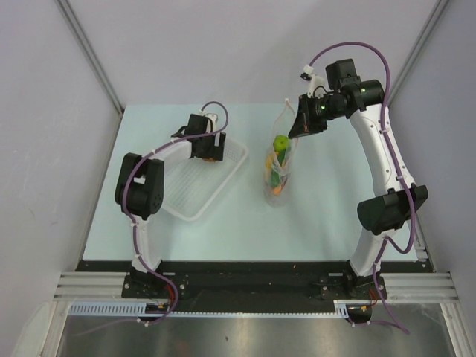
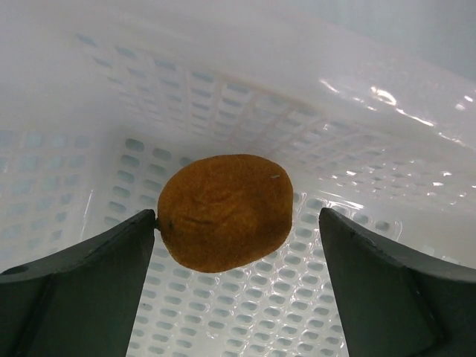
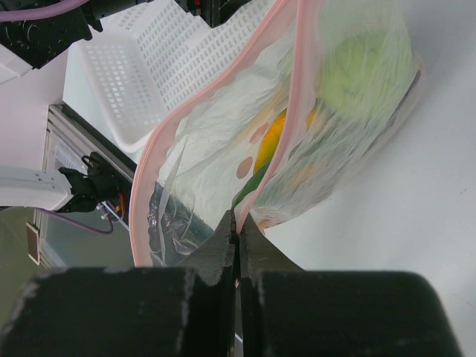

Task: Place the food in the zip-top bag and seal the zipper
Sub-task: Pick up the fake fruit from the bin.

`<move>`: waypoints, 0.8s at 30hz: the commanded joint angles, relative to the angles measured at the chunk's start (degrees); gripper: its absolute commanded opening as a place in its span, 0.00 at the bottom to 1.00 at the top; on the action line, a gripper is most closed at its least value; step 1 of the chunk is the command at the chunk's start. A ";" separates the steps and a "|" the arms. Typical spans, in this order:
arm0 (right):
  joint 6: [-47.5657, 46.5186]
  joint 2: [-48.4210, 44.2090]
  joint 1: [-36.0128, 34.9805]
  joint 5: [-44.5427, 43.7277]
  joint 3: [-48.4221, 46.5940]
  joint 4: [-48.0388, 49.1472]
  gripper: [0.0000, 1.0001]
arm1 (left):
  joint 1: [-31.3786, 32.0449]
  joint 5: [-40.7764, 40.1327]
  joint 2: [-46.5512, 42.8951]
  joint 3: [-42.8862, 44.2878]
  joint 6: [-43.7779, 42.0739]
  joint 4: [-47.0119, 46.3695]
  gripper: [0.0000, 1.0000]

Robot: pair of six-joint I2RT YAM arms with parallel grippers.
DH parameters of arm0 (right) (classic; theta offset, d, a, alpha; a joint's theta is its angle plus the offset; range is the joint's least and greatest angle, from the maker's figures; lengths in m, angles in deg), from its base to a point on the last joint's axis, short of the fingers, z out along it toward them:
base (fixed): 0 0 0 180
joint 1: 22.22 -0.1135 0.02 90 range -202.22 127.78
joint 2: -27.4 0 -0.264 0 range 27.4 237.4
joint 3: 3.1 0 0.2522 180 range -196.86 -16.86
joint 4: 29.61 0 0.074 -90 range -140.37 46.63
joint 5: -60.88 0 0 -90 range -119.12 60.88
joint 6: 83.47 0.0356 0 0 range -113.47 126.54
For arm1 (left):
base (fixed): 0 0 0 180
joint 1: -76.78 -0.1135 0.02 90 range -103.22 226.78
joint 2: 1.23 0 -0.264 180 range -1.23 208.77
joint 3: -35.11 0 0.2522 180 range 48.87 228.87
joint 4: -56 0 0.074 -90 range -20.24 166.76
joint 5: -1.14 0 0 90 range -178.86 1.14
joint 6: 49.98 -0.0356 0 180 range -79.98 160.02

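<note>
Inside tray point(image 2: 223, 89): 1 orange piece point(image 2: 223, 212); bag point(image 3: 216, 141) w/ lime-green ball point(image 3: 364, 67).

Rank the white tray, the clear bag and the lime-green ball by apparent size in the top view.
1. White tray, plainly largest.
2. Clear bag, narrower and covering less area than the tray, though its raised mouth may sit nearer the camera.
3. Lime-green ball, smallest, inside the bag.

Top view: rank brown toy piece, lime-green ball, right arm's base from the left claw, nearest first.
1. Brown toy piece, in the tray, at the left claw.
2. Lime-green ball, inside the bag, rightward.
3. Right arm's base, near edge.
</note>
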 commanded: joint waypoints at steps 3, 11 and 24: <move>0.41 0.09 0.24 1.41 -0.39 1.53 0.00 | -0.52 1.43 -0.18 2.25 -1.34 1.22 0.83; -3.71 -1.14 -0.46 2.12 -0.22 0.39 0.00 | -0.78 11.60 -17.03 -6.17 -4.59 -7.30 0.65; -2.14 -1.50 -3.01 1.41 0.22 1.70 0.00 | 10.37 39.73 -29.28 7.52 3.58 -14.17 0.63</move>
